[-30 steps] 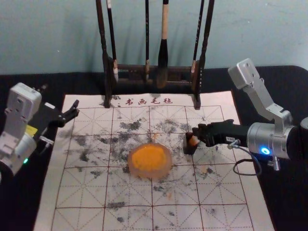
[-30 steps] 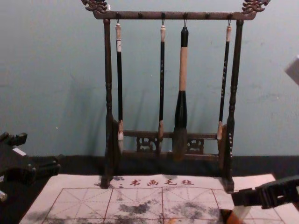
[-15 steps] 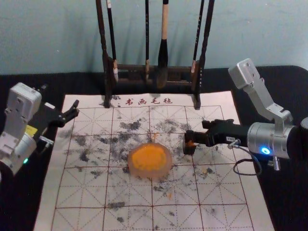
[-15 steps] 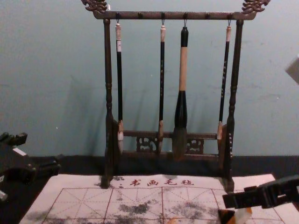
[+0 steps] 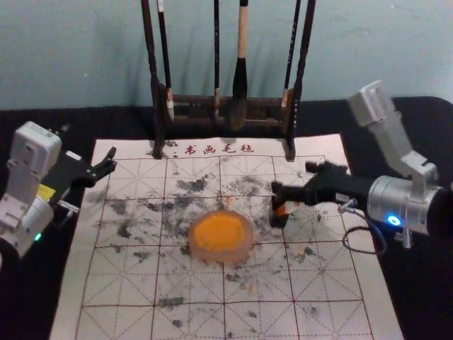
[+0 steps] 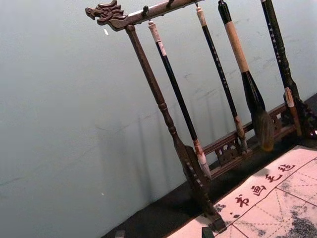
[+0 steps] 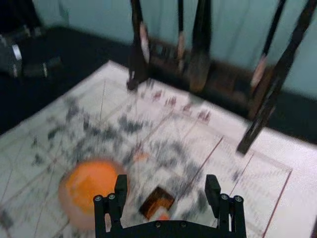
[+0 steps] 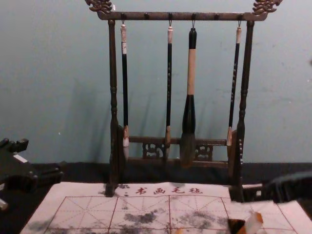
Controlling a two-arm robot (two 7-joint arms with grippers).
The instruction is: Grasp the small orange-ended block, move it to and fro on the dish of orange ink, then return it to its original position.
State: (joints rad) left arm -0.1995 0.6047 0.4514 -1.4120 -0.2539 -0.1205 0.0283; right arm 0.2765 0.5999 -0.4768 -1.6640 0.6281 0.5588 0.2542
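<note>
My right gripper (image 5: 294, 177) is over the right-hand part of the white gridded felt sheet (image 5: 325, 283), and its fingers stand wide apart with nothing clamped between them. From the right wrist camera I see the small whitish block with orange ends (image 8: 251, 224) in the gap between the two fingers. The block is tilted, at the small, dark, square-mouthed holder (image 7: 147, 203); I can't tell whether its lower end sits inside or only leans there. I make out orange-brown staining within the holder.

To the left of the holder, just beside it, I have the round translucent dish (image 5: 244, 251), with a broad patch of orange ink (image 5: 219, 230) in it. My left gripper (image 5: 112, 160) is parked at the sheet's far left edge, fingers apart. Behind the sheet I see brushes (image 8: 191, 73) hanging from the dark wooden rack (image 8: 180, 16).
</note>
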